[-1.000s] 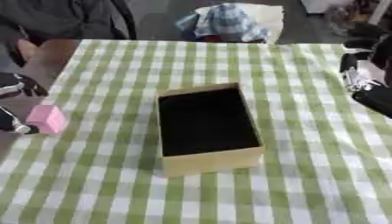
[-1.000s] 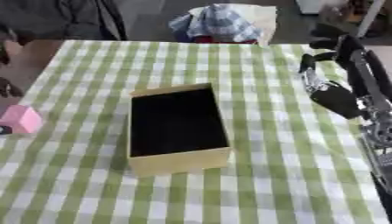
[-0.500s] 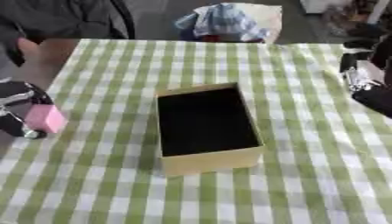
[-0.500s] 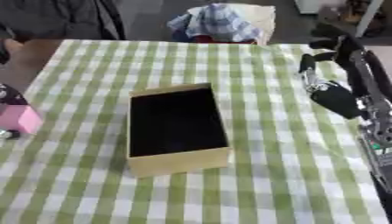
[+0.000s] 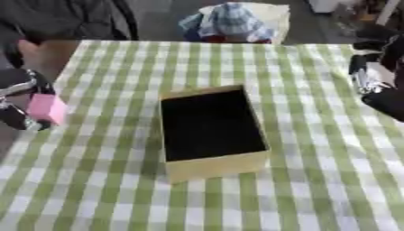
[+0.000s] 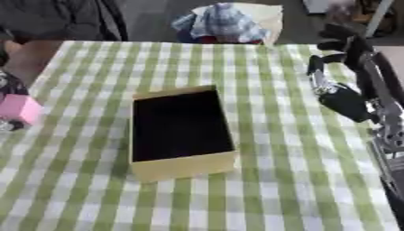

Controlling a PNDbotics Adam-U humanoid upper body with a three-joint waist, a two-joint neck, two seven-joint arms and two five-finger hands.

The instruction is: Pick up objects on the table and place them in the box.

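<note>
— Green-and-white checked cloth covers the tabletop [image 5: 315,171]. What's the left hand [image 5: 17,101] up to?

— It's at the left edge, fingers curled round a pink block [image 5: 46,108]. I can't tell whether the block is clear of the cloth.

— And the right hand [image 6: 335,92]?

— It hangs over the right edge with nothing in it. Its fingers are spread open.

— How far along, then?

— Early, I'd say. The cardboard box [image 5: 214,168] at the middle of the tabletop looks dark and empty. The block has yet to cross over and go in. I see no other loose objects on the cloth.
</note>
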